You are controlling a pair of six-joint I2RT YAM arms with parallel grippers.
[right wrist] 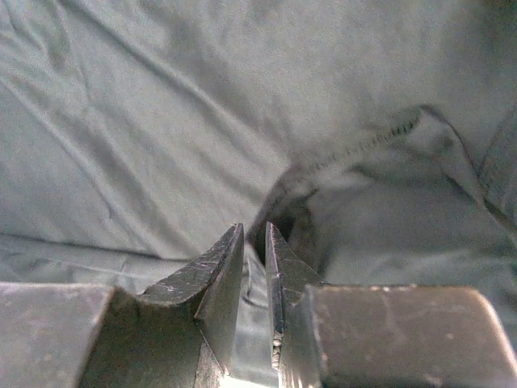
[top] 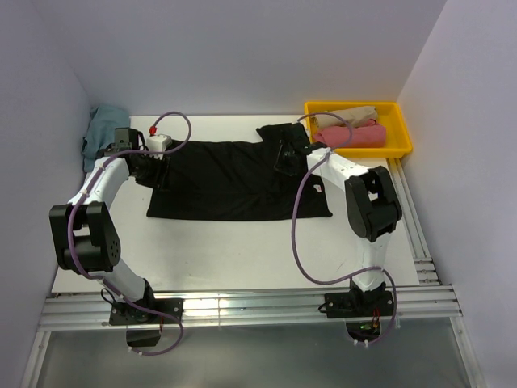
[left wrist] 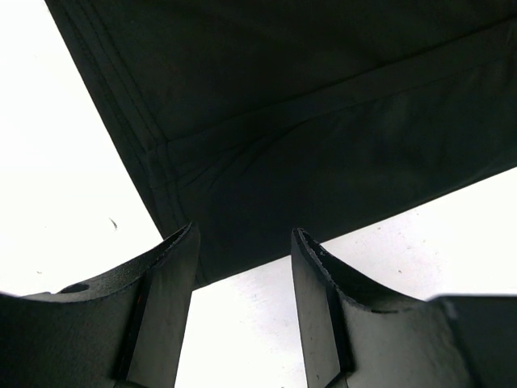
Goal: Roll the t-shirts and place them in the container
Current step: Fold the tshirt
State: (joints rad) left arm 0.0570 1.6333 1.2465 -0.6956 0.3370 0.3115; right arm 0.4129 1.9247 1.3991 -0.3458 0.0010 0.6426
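Left claw (left wrist: 242, 246): fingers apart, at the black shirt (top: 226, 182) corner.
Right claw (right wrist: 255, 242): pinched on a shirt fold.

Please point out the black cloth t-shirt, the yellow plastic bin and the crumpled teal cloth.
Black cloth t-shirt (top: 226, 182): top external view, middle of body.
Yellow plastic bin (top: 405, 129): top external view, right rim.
Crumpled teal cloth (top: 101, 129): top external view, centre.

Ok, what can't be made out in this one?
Right wrist view: whether the right gripper has its fingers shut on the black t-shirt; the narrow gap is in shadow.
Top view: the shirt's end nearest the yellow bin, covered by the right arm.
Top view: the teal cloth, bunched in the corner behind the left arm; garment type unclear.
Top view: how many pieces fill that bin; too small.
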